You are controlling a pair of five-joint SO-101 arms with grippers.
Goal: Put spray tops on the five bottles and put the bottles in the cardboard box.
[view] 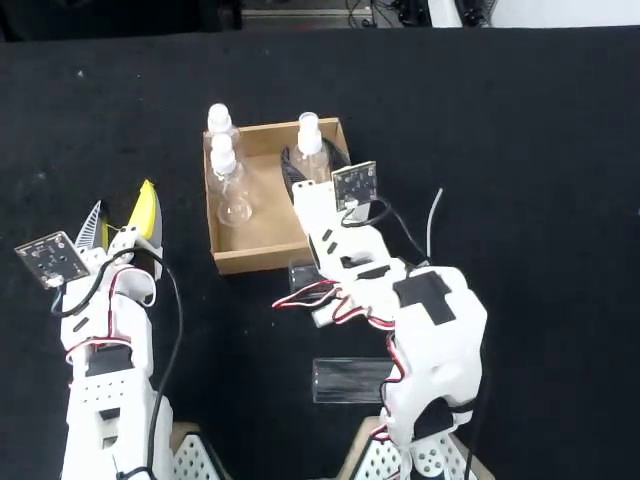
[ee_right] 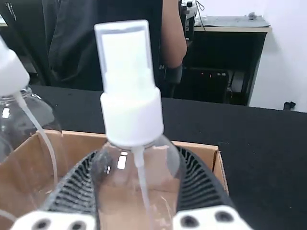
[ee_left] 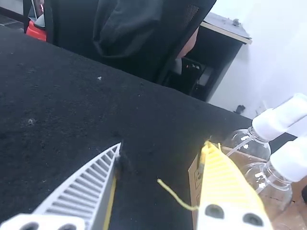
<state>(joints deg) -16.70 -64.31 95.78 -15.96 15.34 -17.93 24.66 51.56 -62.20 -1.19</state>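
Observation:
The cardboard box (view: 262, 250) sits mid-table. Two clear bottles with white spray tops (view: 219, 120) (view: 224, 160) stand along its left wall; the left wrist view has them as well (ee_left: 276, 122) (ee_left: 292, 160). A third capped bottle (view: 310, 140) (ee_right: 132, 158) stands upright at the box's far right corner. My right gripper (view: 306, 168) (ee_right: 139, 160) is shut on that bottle, its black fingers (ee_right: 196, 177) on both sides of the body. My left gripper (view: 122, 200) (ee_left: 162, 146) is open over bare table left of the box, with nothing between its white and yellow fingers.
A clear plastic tray (view: 350, 380) lies near the front edge beside the right arm's base. A small clear piece (view: 300, 273) lies just in front of the box. A thin white tube (view: 432, 225) lies right of the arm. A black cloth covers the table.

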